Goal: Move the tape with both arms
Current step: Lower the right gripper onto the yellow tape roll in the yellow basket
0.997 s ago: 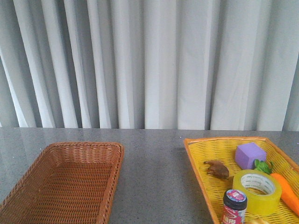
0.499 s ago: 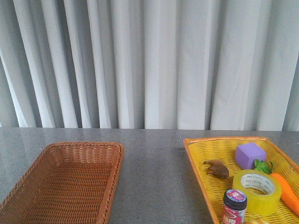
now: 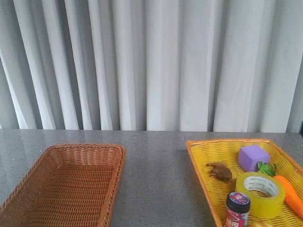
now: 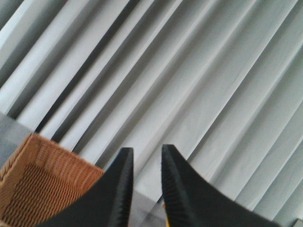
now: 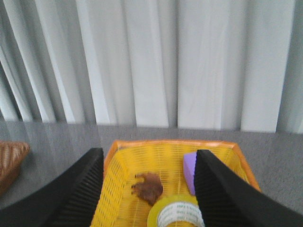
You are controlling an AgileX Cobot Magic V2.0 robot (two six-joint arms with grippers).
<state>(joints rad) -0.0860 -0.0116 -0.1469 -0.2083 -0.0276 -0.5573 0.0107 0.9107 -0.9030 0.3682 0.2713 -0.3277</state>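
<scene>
The yellow-green tape (image 3: 265,204) lies flat in the yellow basket (image 3: 222,141) at the front right of the table, white printed core up. In the right wrist view the tape (image 5: 176,202) sits low between the fingers. My right gripper (image 5: 150,152) is partly open and empty, held above the near end of the yellow basket (image 5: 170,142). My left gripper (image 4: 147,150) is empty, its jaws a narrow gap apart, held high and facing the curtain, with the brown basket (image 4: 28,179) below to one side. Neither gripper shows clearly in the front view.
An empty brown wicker basket (image 3: 85,147) stands at the front left. The yellow basket also holds a purple cube (image 3: 253,157), a brown toy animal (image 3: 220,171), a carrot (image 3: 291,195) and a small dark jar with a pink label (image 3: 237,209). A grey curtain hangs behind the table.
A small dark sliver has appeared at the right edge of the front view. The tape and the other objects have not moved.
</scene>
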